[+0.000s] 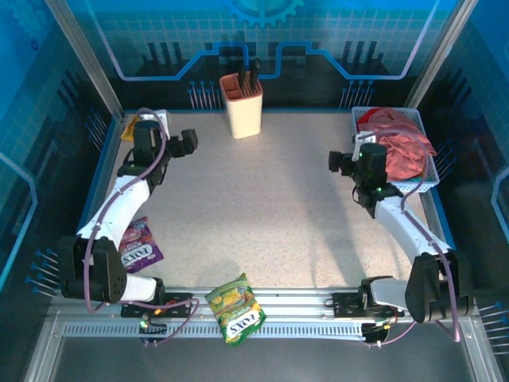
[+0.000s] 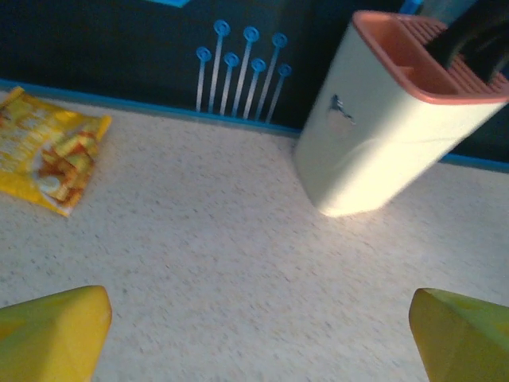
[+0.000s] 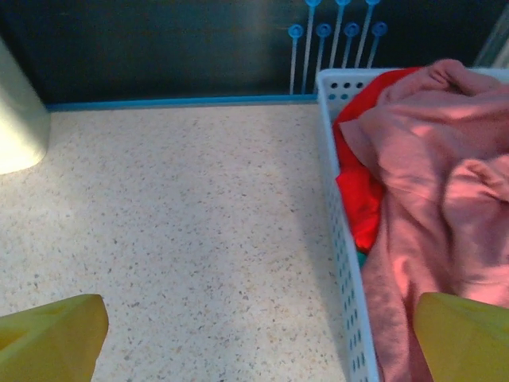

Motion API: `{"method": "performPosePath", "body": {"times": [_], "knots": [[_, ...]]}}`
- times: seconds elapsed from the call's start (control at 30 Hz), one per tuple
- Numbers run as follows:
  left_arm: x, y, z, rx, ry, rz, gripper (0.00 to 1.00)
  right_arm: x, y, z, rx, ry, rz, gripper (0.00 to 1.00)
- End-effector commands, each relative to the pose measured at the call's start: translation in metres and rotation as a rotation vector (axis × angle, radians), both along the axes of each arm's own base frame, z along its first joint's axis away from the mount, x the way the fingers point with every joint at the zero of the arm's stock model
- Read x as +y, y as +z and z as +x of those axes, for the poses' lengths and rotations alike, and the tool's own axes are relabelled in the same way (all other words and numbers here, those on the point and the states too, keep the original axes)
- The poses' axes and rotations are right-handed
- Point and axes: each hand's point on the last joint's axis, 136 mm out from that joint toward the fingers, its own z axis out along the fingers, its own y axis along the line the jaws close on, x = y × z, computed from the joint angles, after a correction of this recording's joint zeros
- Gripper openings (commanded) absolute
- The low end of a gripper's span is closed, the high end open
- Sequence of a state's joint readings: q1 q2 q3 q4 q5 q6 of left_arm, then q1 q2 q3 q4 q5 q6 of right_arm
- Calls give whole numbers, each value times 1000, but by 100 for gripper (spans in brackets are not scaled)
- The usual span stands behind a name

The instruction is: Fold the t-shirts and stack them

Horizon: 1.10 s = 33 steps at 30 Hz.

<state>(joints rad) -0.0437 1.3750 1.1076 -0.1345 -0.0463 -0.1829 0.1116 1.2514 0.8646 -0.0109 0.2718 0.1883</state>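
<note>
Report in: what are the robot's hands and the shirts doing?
Left hand, right hand open, empty. Pink t-shirt over red t-shirt, bunched in white basket. Knife block, snack packets at table edges.

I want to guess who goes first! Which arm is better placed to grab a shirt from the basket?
Probably the right. The right gripper, open, hovers just beside the basket of shirts. The left gripper, also open, is across the table by the knife block.

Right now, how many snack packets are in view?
3: yellow packet at the far-left corner, purple packet beside the left arm, green packet on the near rail; more may be hidden.
</note>
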Motion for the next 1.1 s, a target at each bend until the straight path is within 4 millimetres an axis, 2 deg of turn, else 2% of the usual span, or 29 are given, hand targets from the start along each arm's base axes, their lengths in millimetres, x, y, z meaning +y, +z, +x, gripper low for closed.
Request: {"method": "performPosePath", "body": {"times": [0.0, 0.07, 0.23, 0.5, 0.7, 0.87, 0.97, 1.07], "knots": [[-26, -20, -46, 254, -79, -63, 97, -27, -5, -19, 164, -175, 78, 100], [-37, -11, -53, 255, -130, -59, 97, -40, -1, -18, 165, -242, 105, 100], [-56, -9, -75, 292, -189, -57, 97, -75, -8, -15, 140, -403, 120, 100], [-68, -32, -101, 336, -242, -88, 91, -117, -44, -1, 206, -558, 182, 98], [-79, -37, -105, 345, -287, -92, 87, -132, -72, 18, 262, -570, 227, 91], [-82, -33, -106, 339, -296, -107, 84, -137, -80, 35, 245, -551, 231, 74], [-82, -31, -108, 328, -299, -101, 84, -140, -90, 42, 279, -548, 236, 70], [-81, -25, -110, 310, -299, -83, 85, -137, -93, 47, 282, -519, 237, 53]]}}
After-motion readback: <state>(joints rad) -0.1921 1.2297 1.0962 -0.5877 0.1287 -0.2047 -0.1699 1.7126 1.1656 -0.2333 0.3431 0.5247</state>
